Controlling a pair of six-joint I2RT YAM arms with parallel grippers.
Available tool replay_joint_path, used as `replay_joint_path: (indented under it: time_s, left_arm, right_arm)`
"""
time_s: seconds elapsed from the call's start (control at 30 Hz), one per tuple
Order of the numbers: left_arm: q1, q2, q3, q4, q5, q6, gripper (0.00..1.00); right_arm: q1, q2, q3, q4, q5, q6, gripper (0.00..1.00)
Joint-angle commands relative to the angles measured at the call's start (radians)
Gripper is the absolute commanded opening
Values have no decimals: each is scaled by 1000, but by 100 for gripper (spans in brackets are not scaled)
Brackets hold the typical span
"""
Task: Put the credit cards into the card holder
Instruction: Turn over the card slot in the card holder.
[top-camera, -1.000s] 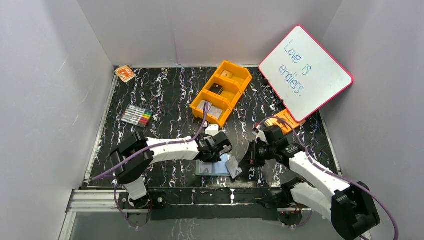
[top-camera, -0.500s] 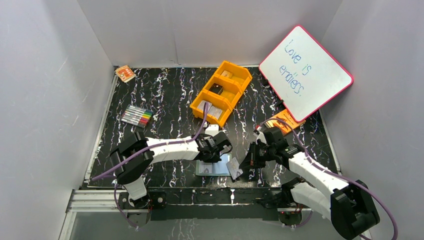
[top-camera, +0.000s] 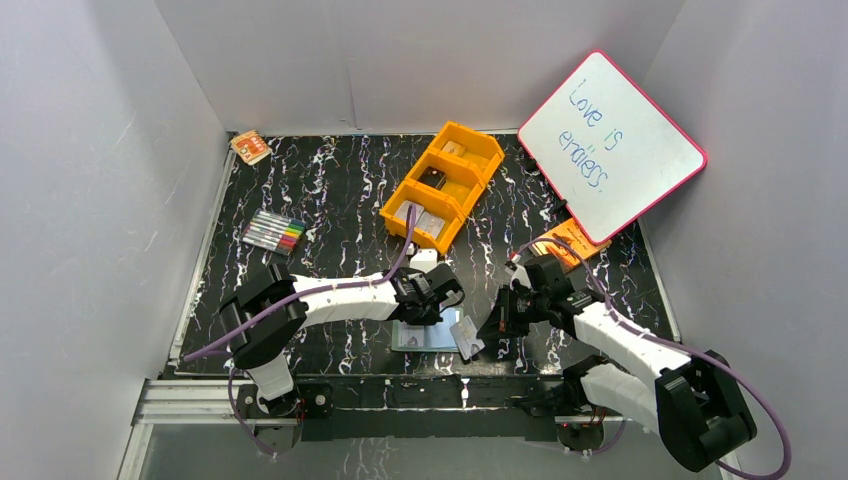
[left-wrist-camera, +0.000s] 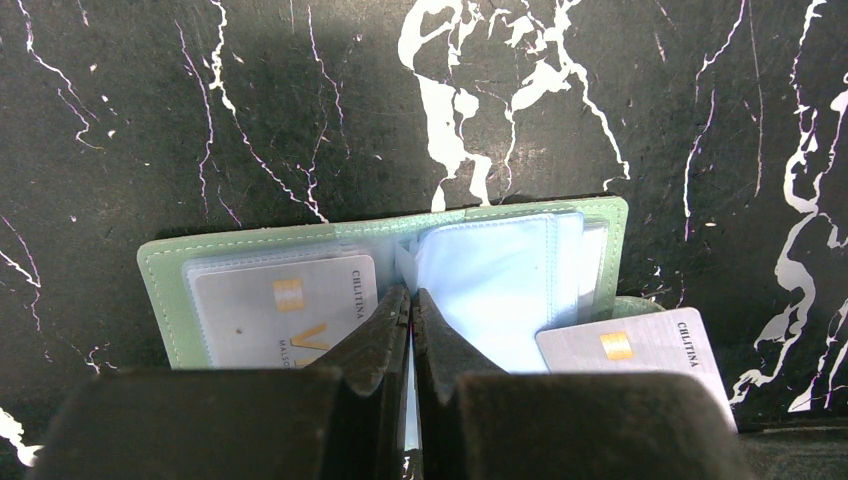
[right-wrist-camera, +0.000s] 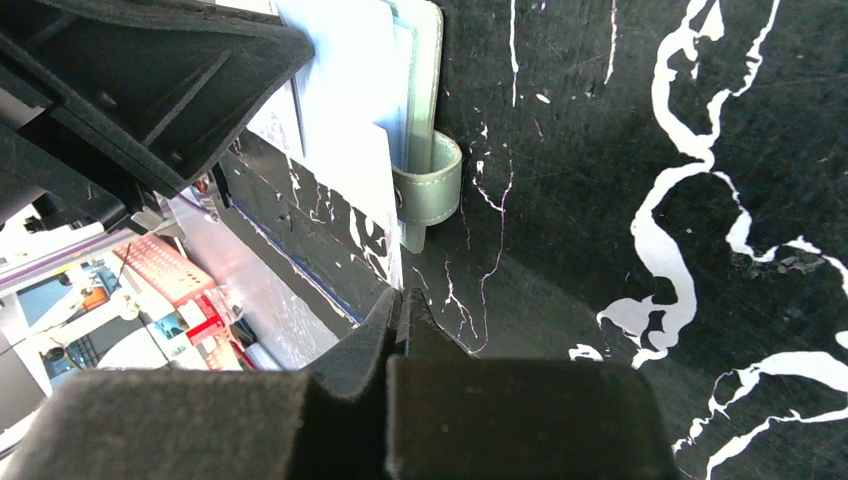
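Top external view first: we see the card holder (top-camera: 420, 340) lying open on the black marbled table (top-camera: 330, 190), close to the near edge and between the two arms. The left gripper (top-camera: 430, 318) comes down on it from above, and the right gripper (top-camera: 480, 335) sits just beside its right edge with a loose card (top-camera: 467, 342) in its fingers.

From the left wrist we see the left fingers pressed together with their tips at the fold of the holder. A pale blue sliver shows between them, but we cannot tell whether they pinch a plastic pocket. One stowed card (left-wrist-camera: 285, 310), silver with a gold chip, sits in the left pocket. The loose card lies tilted across the holder's lower right corner, partly over the pale blue pockets.

From the right wrist we see the right fingers clamped tight on the loose card's edge, with the snap tab (right-wrist-camera: 432, 185) just beyond it.

Farther back, an orange tray (top-camera: 470, 140) holds more cards (top-camera: 422, 216) in its compartments. Markers (top-camera: 273, 232) lie well to the left.
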Motion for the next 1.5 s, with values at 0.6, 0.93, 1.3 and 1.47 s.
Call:
replay_joint_path:
  time_s: [0.6,0.93,1.3,1.47]
  left_arm:
    - [-6,-36,-35,-85,-4,6,0]
    - [-6,-33,-30,-84,2,7,0]
    - [-6,-67,-1,-118,-28,9,7]
    - [-6,-125,22,-127,-42,20,25]
  right_arm:
    - [5,-37,12,0,45,2,0]
    - [20,16,16,67,-34,-4,0]
    - [36,10,18,137,-77,23,0]
    - [41,18,18,168,-89,36,0]
